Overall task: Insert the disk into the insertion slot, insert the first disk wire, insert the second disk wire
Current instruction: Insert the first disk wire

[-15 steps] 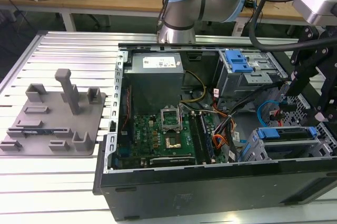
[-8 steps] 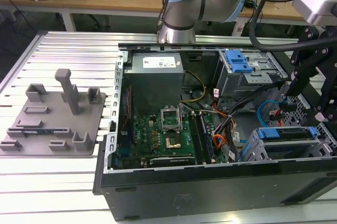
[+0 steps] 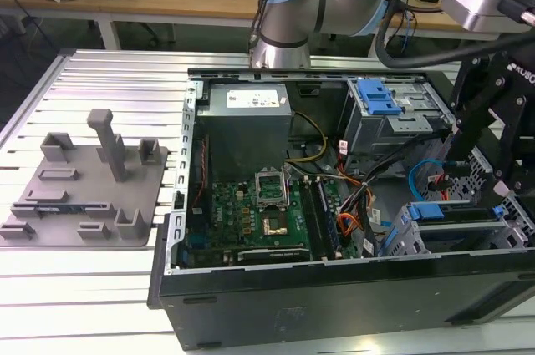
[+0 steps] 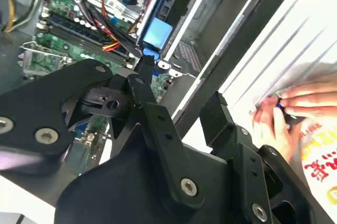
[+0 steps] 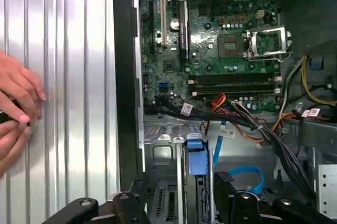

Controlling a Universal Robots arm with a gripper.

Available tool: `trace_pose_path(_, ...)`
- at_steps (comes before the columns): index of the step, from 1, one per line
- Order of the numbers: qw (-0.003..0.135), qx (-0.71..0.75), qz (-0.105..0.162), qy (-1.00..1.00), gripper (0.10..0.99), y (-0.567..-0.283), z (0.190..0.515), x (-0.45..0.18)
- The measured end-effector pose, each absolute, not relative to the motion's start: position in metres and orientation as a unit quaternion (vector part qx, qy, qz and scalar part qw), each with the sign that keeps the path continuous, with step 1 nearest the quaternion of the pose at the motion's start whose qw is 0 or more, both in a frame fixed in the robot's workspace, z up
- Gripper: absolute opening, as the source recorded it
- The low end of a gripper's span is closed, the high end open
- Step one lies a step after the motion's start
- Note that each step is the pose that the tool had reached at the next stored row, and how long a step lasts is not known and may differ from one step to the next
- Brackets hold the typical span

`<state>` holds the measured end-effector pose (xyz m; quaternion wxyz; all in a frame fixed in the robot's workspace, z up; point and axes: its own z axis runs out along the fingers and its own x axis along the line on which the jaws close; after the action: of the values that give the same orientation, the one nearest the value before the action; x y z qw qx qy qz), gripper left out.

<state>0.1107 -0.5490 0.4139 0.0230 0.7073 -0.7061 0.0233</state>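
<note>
Nothing legible — the white label [image 3: 248, 101] is too small.

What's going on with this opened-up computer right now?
A robot arm's gripper hangs over the drive cage inside the open computer case, jaws apart with nothing in them. The blue-framed disk appears to sit in that cage, close to the jaws. A person's hands are on the slotted table beside the case, holding something small.
</note>
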Motion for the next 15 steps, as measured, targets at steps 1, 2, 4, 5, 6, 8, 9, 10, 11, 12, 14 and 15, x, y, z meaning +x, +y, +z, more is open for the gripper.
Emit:
trace_pose_path(1,0.021,0.707,0.026,-0.706,0.620,-0.546,0.414,0.110)
trace_pose_path(2,0.019,0.707,0.028,-0.706,0.620,-0.543,0.413,0.110)
trace_pose_path(4,0.010,0.704,0.037,-0.709,0.620,-0.539,0.413,0.110)
trace_pose_path(5,0.007,0.702,0.041,-0.711,0.620,-0.539,0.412,0.109)
trace_pose_path(6,0.008,0.701,0.046,-0.712,0.620,-0.538,0.412,0.108)
trace_pose_path(8,0.014,0.700,0.054,-0.712,0.620,-0.538,0.412,0.106)
trace_pose_path(9,0.020,0.700,0.061,-0.711,0.620,-0.538,0.411,0.103)
trace_pose_path(10,0.025,0.700,0.066,-0.711,0.620,-0.538,0.411,0.101)
trace_pose_path(11,0.030,0.700,0.071,-0.710,0.620,-0.538,0.411,0.100)
trace_pose_path(12,0.034,0.700,0.075,-0.710,0.620,-0.538,0.411,0.098)
trace_pose_path(14,0.044,0.699,0.085,-0.708,0.620,-0.533,0.411,0.096)
trace_pose_path(15,0.049,0.699,0.090,-0.708,0.620,-0.530,0.410,0.096)
